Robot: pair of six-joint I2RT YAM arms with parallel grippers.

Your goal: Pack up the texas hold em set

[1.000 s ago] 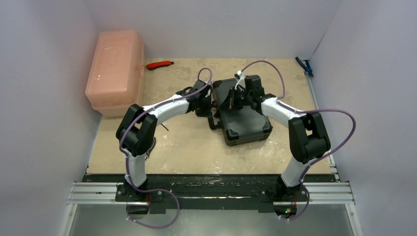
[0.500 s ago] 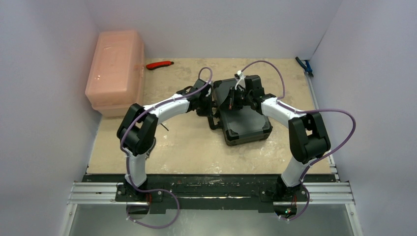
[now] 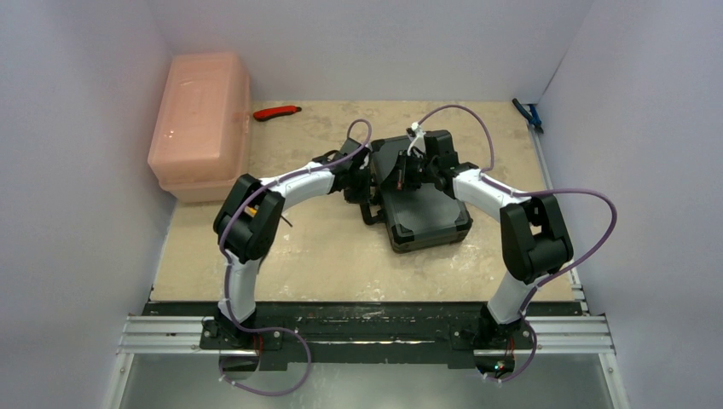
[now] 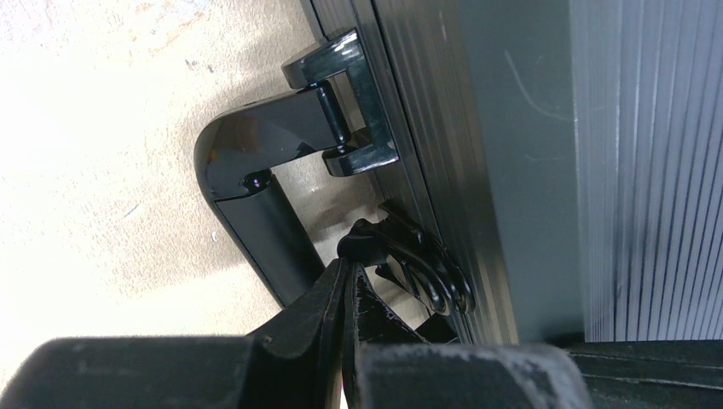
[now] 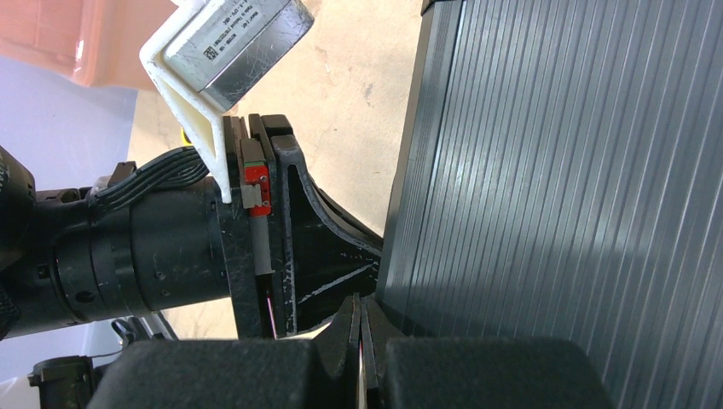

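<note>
At the far left of the worn beige tabletop stood a large pink translucent plastic bin, lid on, against the wall. Just right of it lay a small red-and-black hand tool. The left gripper reached in at table level, its fingers pressed together, their tips against the glossy black latch on the case's side, just below the curved black carrying handle. The black ribbed hard-plastic briefcase lay flat and closed near the middle of the table (handle side turned toward the left arm). The right gripper hung over the lid's left edge, fingers likewise together and holding nothing; whether the tips touched the lid could not be told. At the far right corner lay a blue-handled tool, well apart from the case.
</note>
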